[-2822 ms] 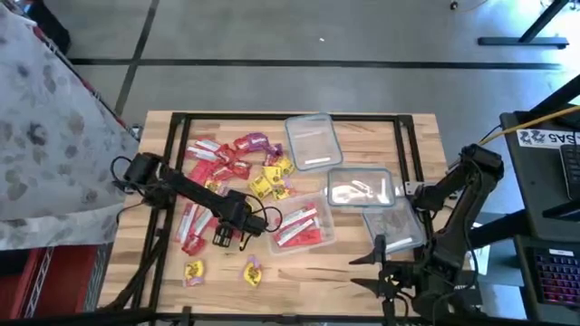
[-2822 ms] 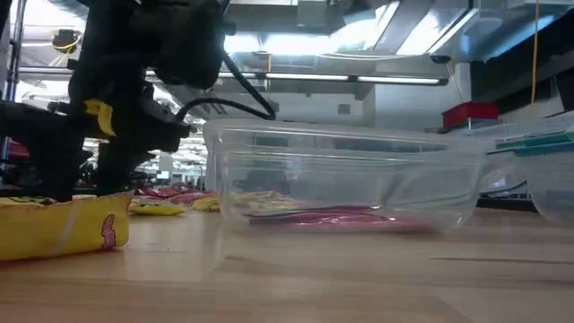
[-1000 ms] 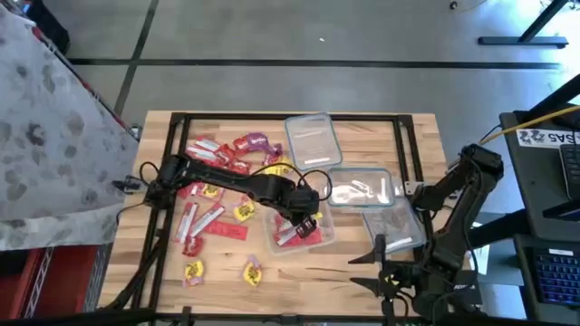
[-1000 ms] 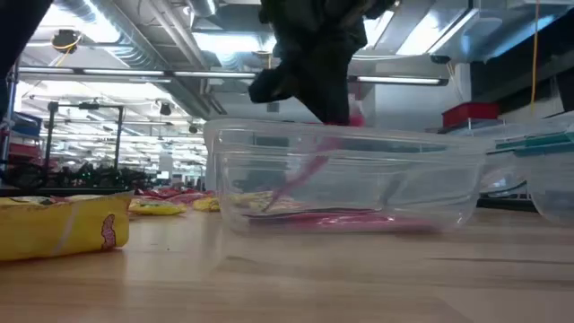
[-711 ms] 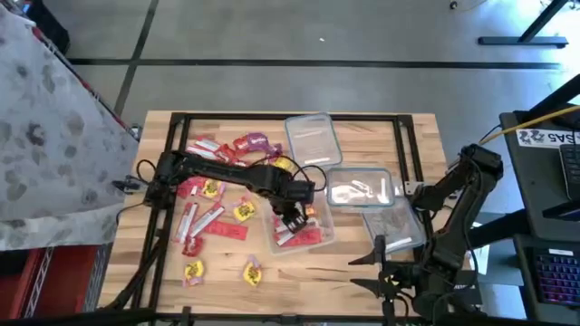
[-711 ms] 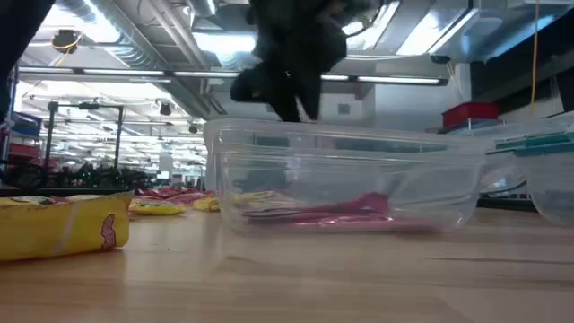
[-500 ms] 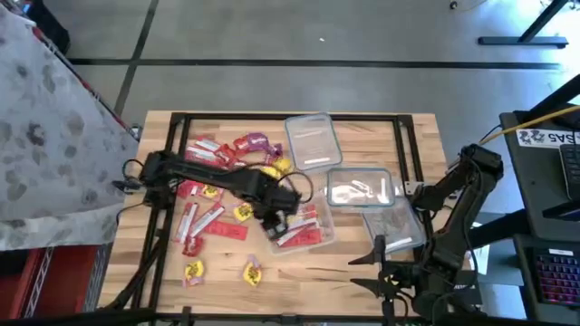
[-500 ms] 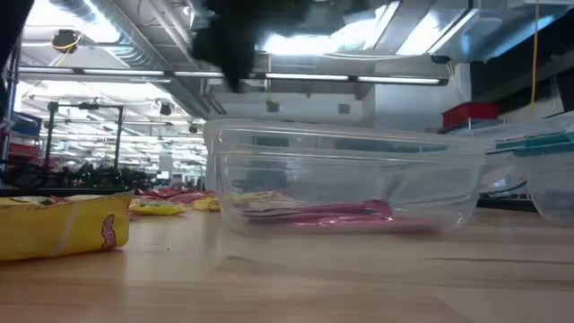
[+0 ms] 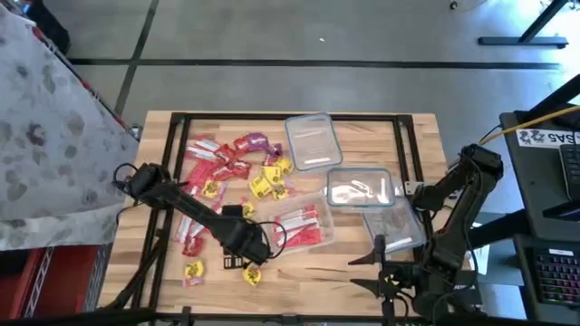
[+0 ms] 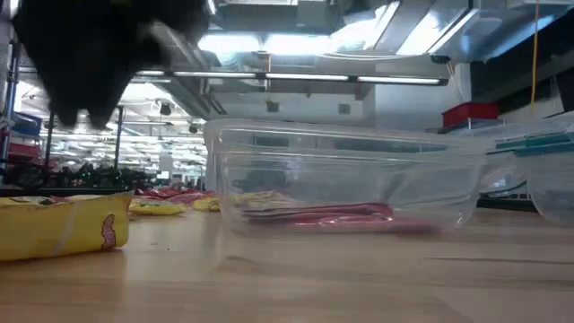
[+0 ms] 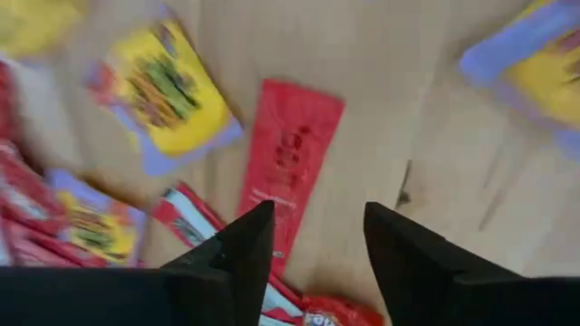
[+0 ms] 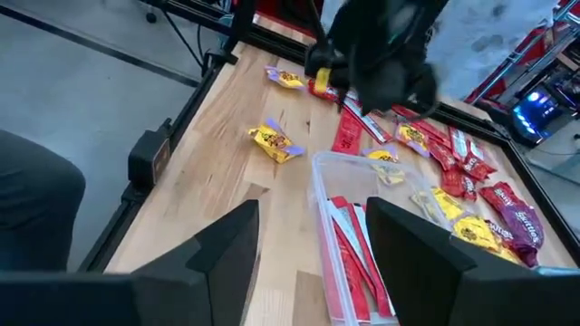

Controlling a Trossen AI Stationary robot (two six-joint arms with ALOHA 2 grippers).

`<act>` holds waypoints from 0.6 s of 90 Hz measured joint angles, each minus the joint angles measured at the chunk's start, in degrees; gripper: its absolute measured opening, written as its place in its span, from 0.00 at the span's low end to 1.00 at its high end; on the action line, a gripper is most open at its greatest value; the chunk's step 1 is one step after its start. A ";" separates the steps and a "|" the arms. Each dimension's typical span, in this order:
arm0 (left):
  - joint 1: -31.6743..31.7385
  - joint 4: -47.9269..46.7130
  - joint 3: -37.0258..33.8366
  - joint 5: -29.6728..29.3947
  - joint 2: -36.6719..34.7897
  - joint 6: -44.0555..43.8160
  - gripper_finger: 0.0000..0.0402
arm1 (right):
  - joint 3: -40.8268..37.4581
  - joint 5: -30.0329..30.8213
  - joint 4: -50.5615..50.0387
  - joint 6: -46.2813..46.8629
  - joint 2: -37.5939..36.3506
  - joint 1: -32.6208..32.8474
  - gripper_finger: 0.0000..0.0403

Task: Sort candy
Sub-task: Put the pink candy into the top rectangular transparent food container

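The candy is a spread of red, yellow and purple packets [image 9: 231, 167] lying flat on the table's left half. Several red packets lie in a clear tub [image 9: 304, 226]. My left gripper [image 9: 232, 257] hovers open near the table's front, left of that tub. In its wrist view the fingers [image 11: 317, 213] have nothing between them, and beyond them a red packet [image 11: 292, 149] lies flat on the wood with yellow packets [image 11: 163, 91] beside it. My right gripper [image 9: 370, 272] waits open at the front right.
Two more clear tubs [image 9: 313, 140] [image 9: 361, 188] and a lid [image 9: 396, 228] sit right of centre. Two yellow packets [image 9: 193, 270] [image 9: 252, 270] lie near the front edge. A black frame [image 9: 172, 118] borders the work area.
My left gripper was over the clear tub with a red packet hanging below it. It has let go, and the packet now lies flat in the tub. The gripper has then swung toward the table's left and near edge, over the loose packets.
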 joint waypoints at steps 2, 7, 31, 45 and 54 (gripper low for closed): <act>0.00 0.72 -1.26 0.19 0.00 -0.03 0.44 | 0.00 -0.01 0.00 -0.21 0.00 -0.02 0.48; 0.00 2.70 -4.16 0.24 0.00 0.04 0.48 | 0.01 0.02 -0.02 -0.36 -0.01 -0.02 0.48; 2.49 12.48 -14.65 -0.67 -0.29 2.34 0.57 | 0.00 0.05 0.01 -1.72 0.01 -0.36 0.48; 3.66 18.45 -17.85 2.72 -0.63 5.95 0.48 | 0.01 0.04 0.13 -1.70 0.01 -0.67 0.48; 3.84 18.69 -17.42 3.20 -0.50 5.91 0.37 | 0.01 -0.23 0.09 -1.10 0.01 -0.76 0.48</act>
